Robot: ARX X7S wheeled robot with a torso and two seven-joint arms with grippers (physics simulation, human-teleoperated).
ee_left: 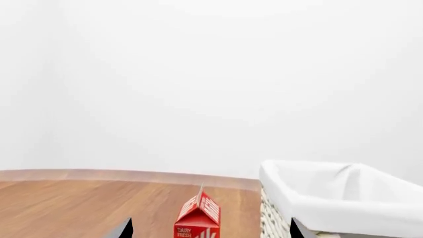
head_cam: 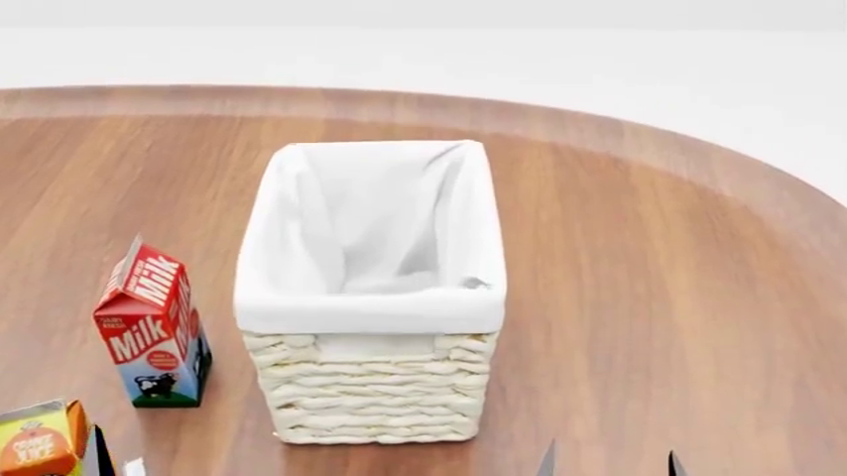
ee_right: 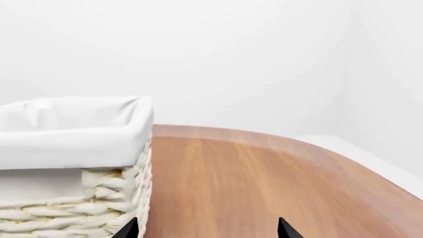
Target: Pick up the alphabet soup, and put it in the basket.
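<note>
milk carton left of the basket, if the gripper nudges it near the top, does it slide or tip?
Probably tips. The milk carton stands upright, tall on a narrow base, so a high push likely topples it. The wood table looks smooth, so a low push may slide it instead. It stands apart from the basket, which wouldn't catch a fall at once.

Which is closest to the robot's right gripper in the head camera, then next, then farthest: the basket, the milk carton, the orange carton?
From the right gripper:
1. Basket, just to its left.
2. Milk carton, beyond the basket's left side.
3. Orange carton, at the far left corner.
</note>
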